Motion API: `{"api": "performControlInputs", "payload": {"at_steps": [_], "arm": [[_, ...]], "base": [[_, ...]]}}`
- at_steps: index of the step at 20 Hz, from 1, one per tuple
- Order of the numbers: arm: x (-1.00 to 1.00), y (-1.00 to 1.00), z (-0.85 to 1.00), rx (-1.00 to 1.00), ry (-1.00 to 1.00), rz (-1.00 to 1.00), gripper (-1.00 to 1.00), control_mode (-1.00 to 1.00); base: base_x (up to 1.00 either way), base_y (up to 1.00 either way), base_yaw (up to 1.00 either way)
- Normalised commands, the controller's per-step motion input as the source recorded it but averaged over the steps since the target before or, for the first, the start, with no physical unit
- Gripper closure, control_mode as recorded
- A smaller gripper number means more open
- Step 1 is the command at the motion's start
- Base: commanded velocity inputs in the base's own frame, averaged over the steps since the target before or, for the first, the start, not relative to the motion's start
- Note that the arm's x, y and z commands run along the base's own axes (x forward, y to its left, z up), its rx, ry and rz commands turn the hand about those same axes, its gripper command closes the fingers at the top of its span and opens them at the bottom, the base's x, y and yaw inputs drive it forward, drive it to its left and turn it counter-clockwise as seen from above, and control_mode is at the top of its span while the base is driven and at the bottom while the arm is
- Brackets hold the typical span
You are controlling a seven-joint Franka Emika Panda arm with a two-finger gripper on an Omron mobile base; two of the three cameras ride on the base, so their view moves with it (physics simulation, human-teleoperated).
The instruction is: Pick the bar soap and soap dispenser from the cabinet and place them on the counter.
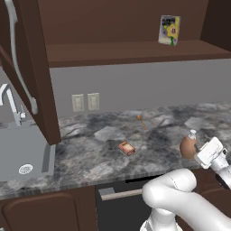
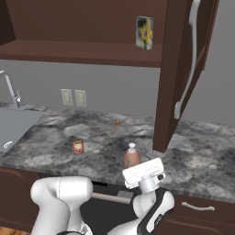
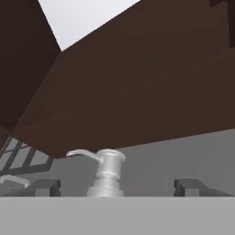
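Note:
The soap dispenser (image 1: 187, 147) (image 2: 131, 158), a brown bottle with a silver pump, stands upright on the counter (image 1: 103, 135) (image 2: 50, 137) near its front edge. My white hand (image 1: 210, 153) (image 2: 143, 173) is right in front of it. In the hand view my gripper (image 3: 114, 188) is open. Its fingertips (image 3: 46, 187) stand wide on either side of the pump top (image 3: 106, 172), clear of it. The bar soap (image 1: 127, 148) (image 2: 78, 147) lies flat on the counter, to the dispenser's left. Above, the cabinet (image 1: 135, 52) (image 2: 82, 50) is open.
A yellow-and-blue box (image 1: 169, 30) (image 2: 144, 32) stands on the cabinet shelf. The open doors (image 1: 27, 67) (image 2: 183, 69) hang out over the counter. The grey sink (image 1: 22, 153) (image 2: 13, 124) lies at the left. A small orange utensil (image 1: 141, 121) (image 2: 116, 125) rests near the back wall.

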Motion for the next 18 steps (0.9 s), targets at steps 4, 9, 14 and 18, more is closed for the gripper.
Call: {"api": "performControlInputs", "payload": {"at_steps": [4, 9, 14, 18], "arm": [[-0.40, -0.31, 0.46, 0.00, -0.10, 0.03, -1.00, -1.00], [-0.17, -0.08, 0.98, 0.00, -0.02, 0.02, -1.00, -1.00], [-0.01, 0.05, 1.00, 0.00, 0.02, 0.00, -1.00, -1.00], [-0.17, 0.03, 1.00, 0.00, 0.06, 0.00, -1.00, -1.00]], "base": [[0.00, 0.00, 0.00], [0.00, 0.00, 0.00], [0.00, 0.00, 0.00], [0.00, 0.00, 0.00]]}}
